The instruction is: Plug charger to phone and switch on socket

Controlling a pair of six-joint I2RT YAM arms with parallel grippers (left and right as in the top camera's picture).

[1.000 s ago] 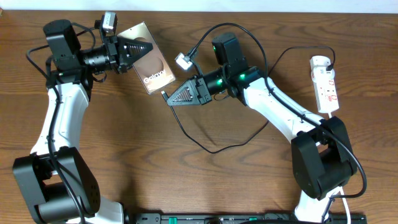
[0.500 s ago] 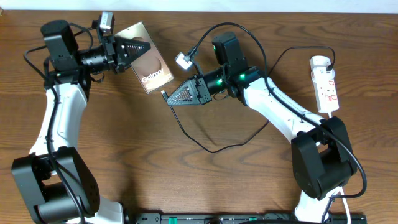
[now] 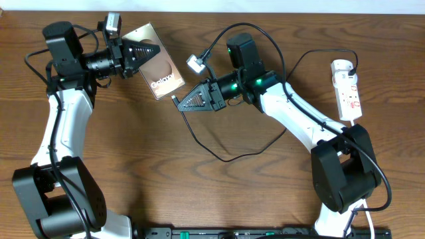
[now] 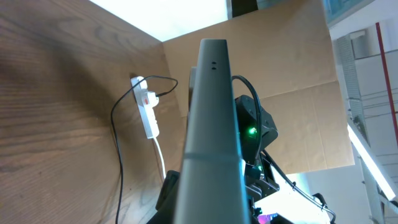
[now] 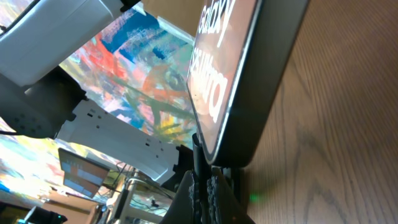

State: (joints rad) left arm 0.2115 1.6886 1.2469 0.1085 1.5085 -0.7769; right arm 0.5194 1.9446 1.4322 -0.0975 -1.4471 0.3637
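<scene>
Left gripper (image 3: 157, 52): clenched on the phone (image 3: 166, 79), gripping its far-left half at the far left of the table.
Phone axis: the long axis runs from far-left to near-right, and the free short end points at the right arm. The left wrist view shows the slab edge-on.
Gap: the charger (image 3: 222, 158) tip sits just beside that near-right end and is not seated. The right wrist view shows the phone's edge close ahead of the jaws.
Right gripper (image 3: 182, 105): closed on the charger at its connector end, aimed left. It is the nearer arm for the plugging, which probably needs a short push to the far left along the phone's axis.
Cable slack: loops loosely across the near middle of the table.
Socket (image 3: 349, 89): lies far right, well apart from both grippers.
</scene>
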